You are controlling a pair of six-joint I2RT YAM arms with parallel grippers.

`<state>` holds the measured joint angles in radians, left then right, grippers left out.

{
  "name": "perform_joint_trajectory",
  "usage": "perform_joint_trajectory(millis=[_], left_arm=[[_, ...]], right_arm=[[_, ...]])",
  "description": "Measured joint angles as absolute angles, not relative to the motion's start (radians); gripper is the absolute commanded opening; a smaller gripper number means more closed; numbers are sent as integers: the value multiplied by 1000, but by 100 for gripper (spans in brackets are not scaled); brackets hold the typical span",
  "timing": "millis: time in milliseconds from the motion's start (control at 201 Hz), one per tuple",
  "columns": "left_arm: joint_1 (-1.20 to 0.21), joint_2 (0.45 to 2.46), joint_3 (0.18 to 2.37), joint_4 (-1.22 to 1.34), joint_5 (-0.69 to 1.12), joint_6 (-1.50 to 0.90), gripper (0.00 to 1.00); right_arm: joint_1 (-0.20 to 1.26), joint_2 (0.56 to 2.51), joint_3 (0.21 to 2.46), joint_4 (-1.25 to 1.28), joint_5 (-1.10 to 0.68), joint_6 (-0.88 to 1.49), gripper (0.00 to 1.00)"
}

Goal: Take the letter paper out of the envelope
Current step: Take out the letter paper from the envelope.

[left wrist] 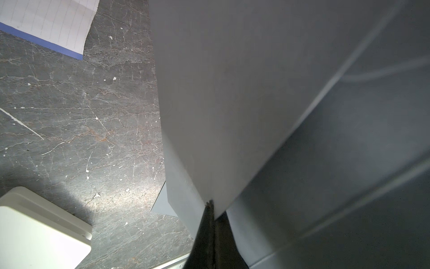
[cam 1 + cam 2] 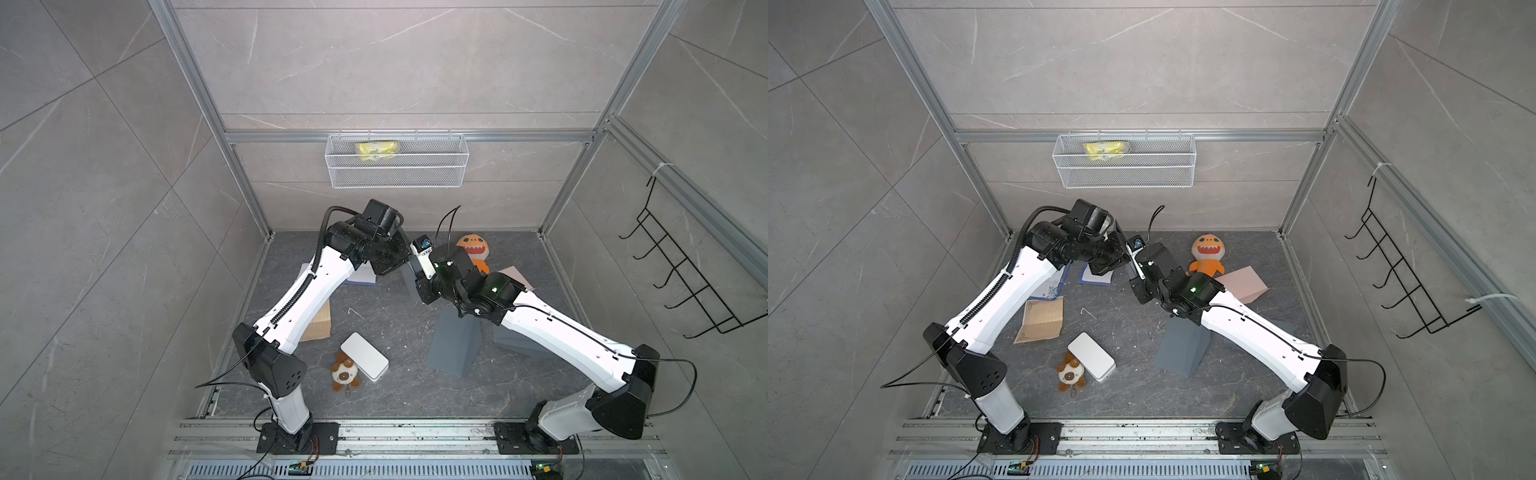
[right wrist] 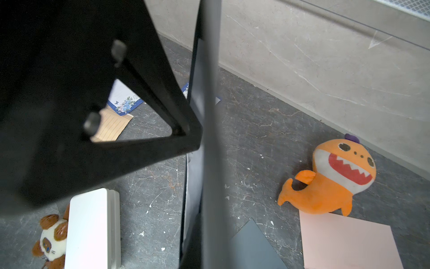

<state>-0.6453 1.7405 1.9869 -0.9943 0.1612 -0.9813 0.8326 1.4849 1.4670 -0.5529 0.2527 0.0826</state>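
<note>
I have the grey envelope [image 1: 232, 93] up off the surface [image 2: 1133, 328], held between both arms. The left end effector [image 1: 210, 223] is pressed together on 1 corner, and the right end effector [image 3: 195, 246] looks clamped on its edge too. No letter paper shows from it, so I judge the pull-out not yet done: opening and extraction remain

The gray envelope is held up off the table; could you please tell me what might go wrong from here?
The left fingers pinch only a corner of the gray envelope, so it could slip or tear. In the right wrist view they sit very near the camera, so the arms might bump.
</note>
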Motion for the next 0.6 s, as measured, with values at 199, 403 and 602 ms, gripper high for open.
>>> perform_joint_trajectory(millis=[199, 403, 602], left_arm=[[-645, 1740, 1979, -991, 169, -999, 0], [-645, 1740, 1974, -989, 174, -1018, 0], [-642, 1740, 1961, -985, 189, -1041, 0]], right_arm=[[829, 1483, 1463, -556, 238, 83, 0], [826, 1483, 1461, -556, 231, 86, 0], [820, 1481, 1451, -556, 212, 88, 0]])
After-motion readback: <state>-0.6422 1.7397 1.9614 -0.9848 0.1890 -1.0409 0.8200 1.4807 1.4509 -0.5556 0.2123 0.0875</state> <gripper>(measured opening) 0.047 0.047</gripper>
